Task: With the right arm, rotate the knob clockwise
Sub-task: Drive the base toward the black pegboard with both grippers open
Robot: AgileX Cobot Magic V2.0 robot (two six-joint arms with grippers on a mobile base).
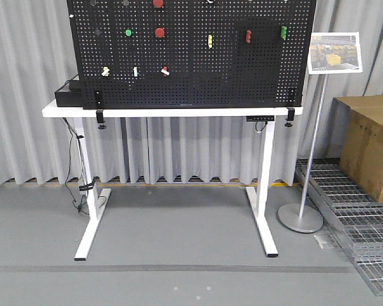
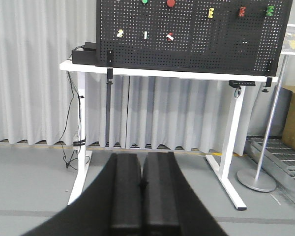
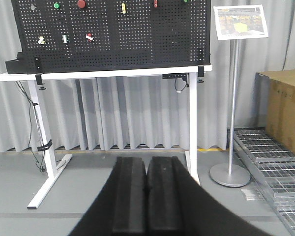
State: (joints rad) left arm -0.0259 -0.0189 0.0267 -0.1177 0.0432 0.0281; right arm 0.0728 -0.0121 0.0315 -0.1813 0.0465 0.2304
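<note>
A black pegboard (image 1: 191, 70) stands upright on a white table (image 1: 64, 111), far ahead of both arms. It carries a red round knob (image 1: 160, 32), a second red one at its top edge (image 1: 158, 3), a green button (image 1: 128, 32), and small yellow, red, green and white fittings. The red knob also shows in the left wrist view (image 2: 171, 3) and the right wrist view (image 3: 81, 4). My left gripper (image 2: 143, 156) is shut and empty. My right gripper (image 3: 146, 160) is shut and empty. Both hang over the grey floor, well short of the board, and neither shows in the front view.
A sign on a metal pole with a round base (image 1: 300, 217) stands right of the table. A cardboard box (image 1: 370, 143) sits on metal grates (image 1: 360, 223) at far right. A black box (image 1: 68, 94) lies on the table's left end, with cables (image 1: 83, 188) down the left leg. Grey curtains hang behind.
</note>
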